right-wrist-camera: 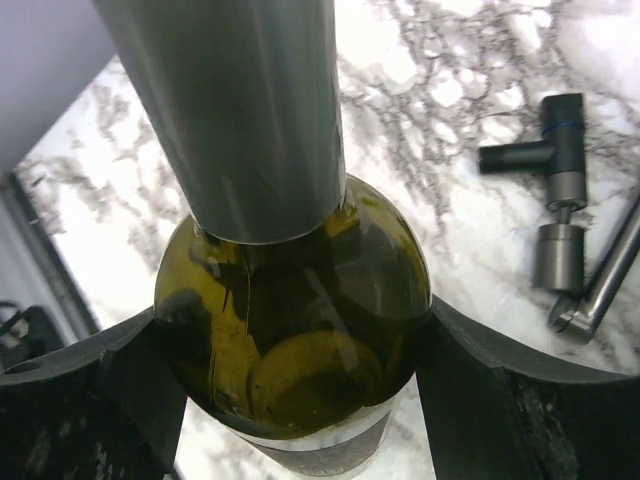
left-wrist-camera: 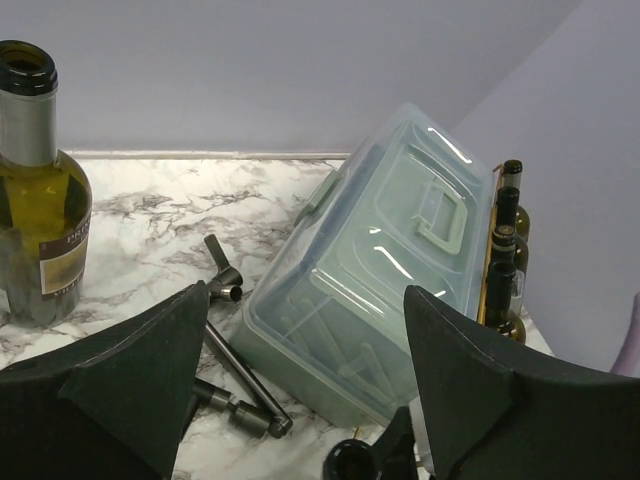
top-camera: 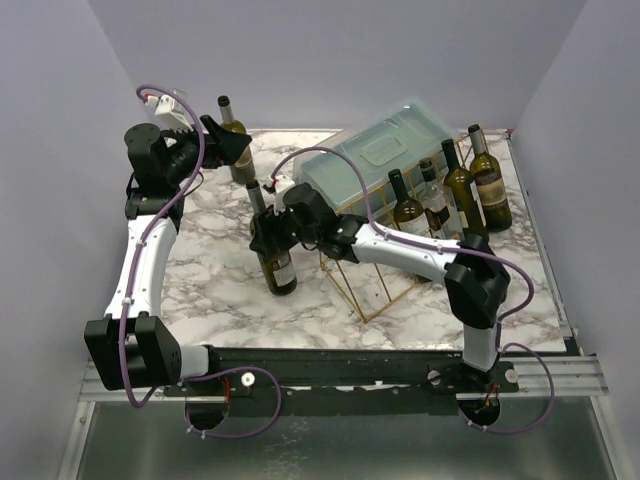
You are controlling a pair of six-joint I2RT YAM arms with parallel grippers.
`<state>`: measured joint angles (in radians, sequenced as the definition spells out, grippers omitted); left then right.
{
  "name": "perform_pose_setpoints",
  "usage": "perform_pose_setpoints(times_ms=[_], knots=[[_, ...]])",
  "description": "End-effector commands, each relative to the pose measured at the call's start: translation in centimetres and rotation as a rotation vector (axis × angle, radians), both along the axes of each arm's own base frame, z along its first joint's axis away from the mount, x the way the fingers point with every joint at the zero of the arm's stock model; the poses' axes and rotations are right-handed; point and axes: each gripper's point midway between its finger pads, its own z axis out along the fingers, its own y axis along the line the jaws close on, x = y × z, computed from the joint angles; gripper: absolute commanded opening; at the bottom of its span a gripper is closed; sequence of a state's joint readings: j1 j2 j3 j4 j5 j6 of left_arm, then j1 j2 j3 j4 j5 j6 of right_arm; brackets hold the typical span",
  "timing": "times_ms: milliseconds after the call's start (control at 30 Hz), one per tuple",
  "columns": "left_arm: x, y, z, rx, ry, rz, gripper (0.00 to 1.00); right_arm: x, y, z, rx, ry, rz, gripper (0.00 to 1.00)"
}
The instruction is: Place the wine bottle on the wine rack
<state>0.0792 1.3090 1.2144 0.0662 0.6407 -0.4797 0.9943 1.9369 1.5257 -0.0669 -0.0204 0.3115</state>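
Our right tool is clenched on the shoulder of the wine bottle, which it carries just left of the wine rack. Marble desk spreads from the bottle to the left edge. Our left tool gapes, released, near the back-left corner.

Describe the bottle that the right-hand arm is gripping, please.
The wine bottle is dark olive-green glass with a grey foil sleeve on its neck and a pale label low on the body. It is being carried over the marble table, just left of the gold wire rack. The right gripper clamps its shoulder from both sides.
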Motion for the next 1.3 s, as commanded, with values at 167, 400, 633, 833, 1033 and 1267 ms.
perform_pose_setpoints(times_ms=[167, 400, 633, 833, 1033, 1267], knots=[[-0.2, 0.5, 1.3, 0.002, -0.046, 0.022, 0.82, -6.1, -1.3, 10.5, 0.261, 0.019, 0.172, 0.01], [0.1, 0.6, 1.0, 0.0, -0.036, 0.025, 0.82, -9.3, -5.8, 12.4, 0.251, 0.016, 0.195, 0.01], [0.3, 0.6, 0.5, -0.003, -0.023, 0.028, 0.83, -11.0, -11.4, 15.1, 0.253, -0.061, 0.128, 0.0], [0.3, 0.3, 0.3, 0.002, -0.022, 0.024, 0.83, -9.7, -18.0, 15.2, 0.134, -0.176, -0.072, 0.01], [0.2, -0.4, 0.1, 0.011, -0.021, 0.011, 0.83, -8.4, -23.7, 14.5, 0.017, -0.259, -0.266, 0.01], [0.2, -1.2, -0.6, 0.037, -0.01, 0.002, 0.83, -5.5, -27.3, 10.7, -0.209, -0.331, -0.451, 0.01]])
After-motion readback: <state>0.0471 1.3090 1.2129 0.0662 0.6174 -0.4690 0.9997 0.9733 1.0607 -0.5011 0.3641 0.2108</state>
